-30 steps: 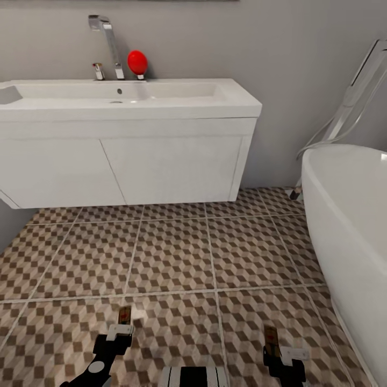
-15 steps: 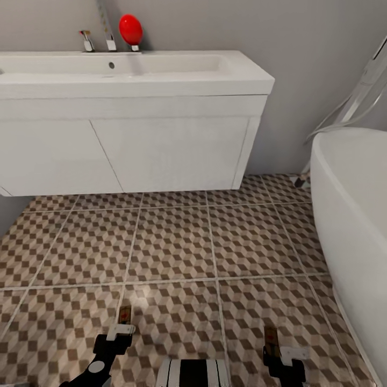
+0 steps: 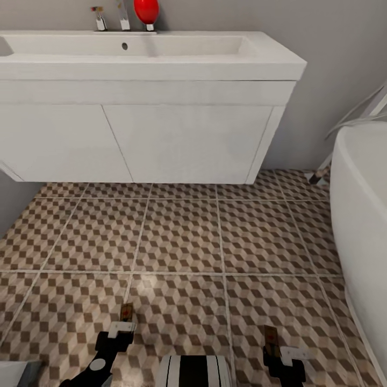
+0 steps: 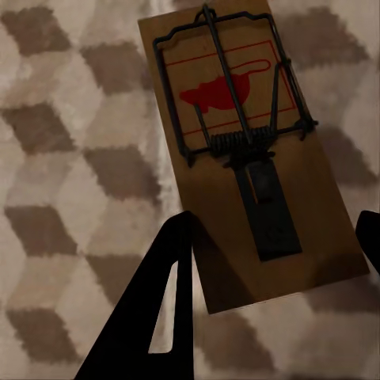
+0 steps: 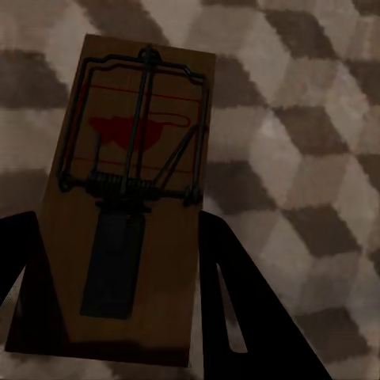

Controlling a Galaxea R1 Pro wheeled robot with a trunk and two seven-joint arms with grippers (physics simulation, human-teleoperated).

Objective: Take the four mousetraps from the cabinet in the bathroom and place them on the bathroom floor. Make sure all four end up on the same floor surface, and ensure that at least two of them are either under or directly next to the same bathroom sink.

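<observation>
Tan wood: you carry two mousetraps in the head view, one in the left gripper, one in the right gripper, both low over the bathroom floor before the sink.

Left wrist: fingers clamp the left mousetrap.

Right wrist: fingers clamp the right mousetrap.

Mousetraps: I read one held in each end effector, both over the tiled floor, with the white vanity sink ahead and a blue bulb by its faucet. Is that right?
One detail is wrong: the bulb by the faucet is red, not blue, as the head view shows. The rest stands: the left end effector and right end effector each hold a mousetrap over the tiled floor, vanity sink ahead.
</observation>
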